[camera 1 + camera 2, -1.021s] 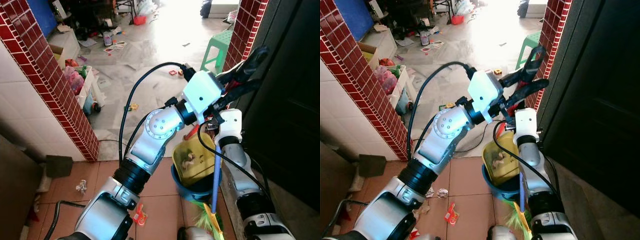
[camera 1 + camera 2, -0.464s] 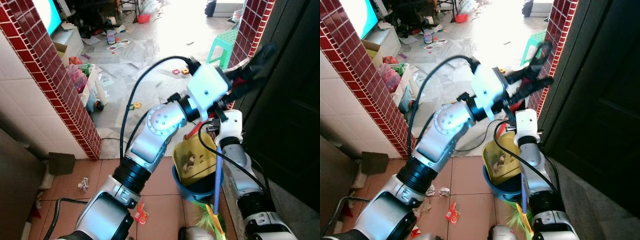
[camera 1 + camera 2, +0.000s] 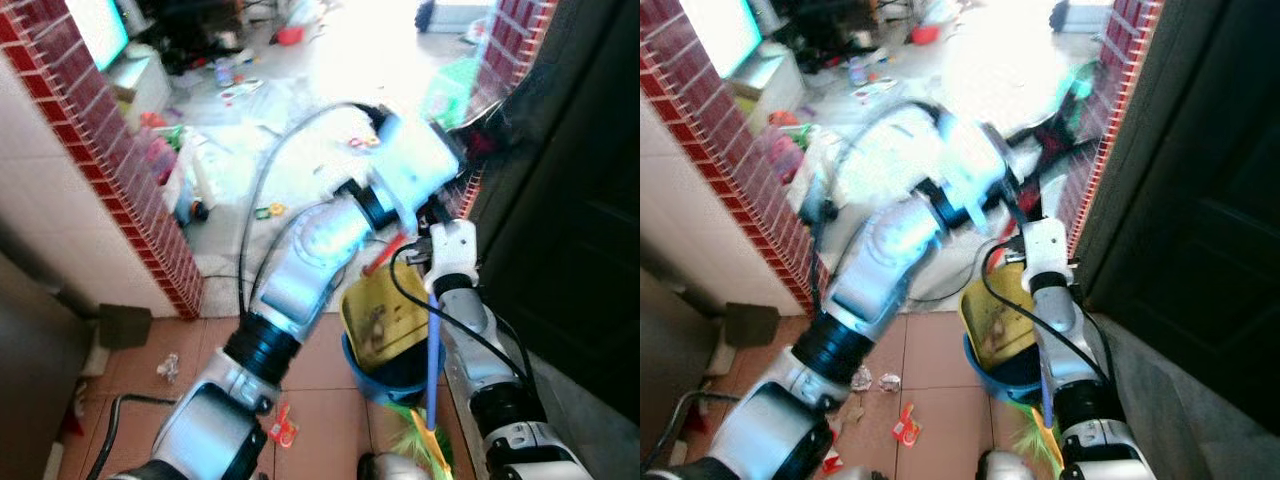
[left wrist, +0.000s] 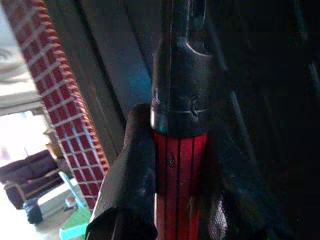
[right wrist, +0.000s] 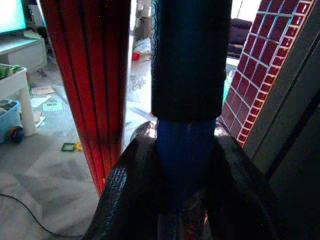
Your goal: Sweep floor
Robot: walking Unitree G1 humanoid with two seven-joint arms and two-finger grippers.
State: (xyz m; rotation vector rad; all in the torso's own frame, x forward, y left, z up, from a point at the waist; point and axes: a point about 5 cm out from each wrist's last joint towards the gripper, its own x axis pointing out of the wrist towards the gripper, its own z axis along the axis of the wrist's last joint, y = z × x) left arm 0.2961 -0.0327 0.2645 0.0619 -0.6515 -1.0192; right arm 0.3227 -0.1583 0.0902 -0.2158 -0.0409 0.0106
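My left gripper (image 4: 178,192) is shut on the red handle (image 4: 178,160) of the dustpan, just below its black cap. That arm reaches up across the middle, and its gripper (image 3: 478,142) is a blur beside the brick pillar. The yellow dustpan (image 3: 384,315) hangs over a blue bin (image 3: 388,378) and holds some scraps. My right gripper (image 5: 182,192) is shut on the broom's blue handle (image 5: 182,150), under its black grip. The blue handle (image 3: 432,350) runs down to green and yellow bristles (image 3: 420,442) near my feet.
A red brick pillar (image 3: 150,215) stands on the left and a dark door (image 3: 570,210) on the right. Litter lies on the tiles: a red wrapper (image 3: 281,430) and crumpled paper (image 3: 165,367). Beyond are toy bins (image 3: 175,165), a green stool (image 3: 455,85) and scattered clutter.
The picture has shifted and blurred with camera motion. My left arm has raised the red handle a little. The right arm keeps its place.
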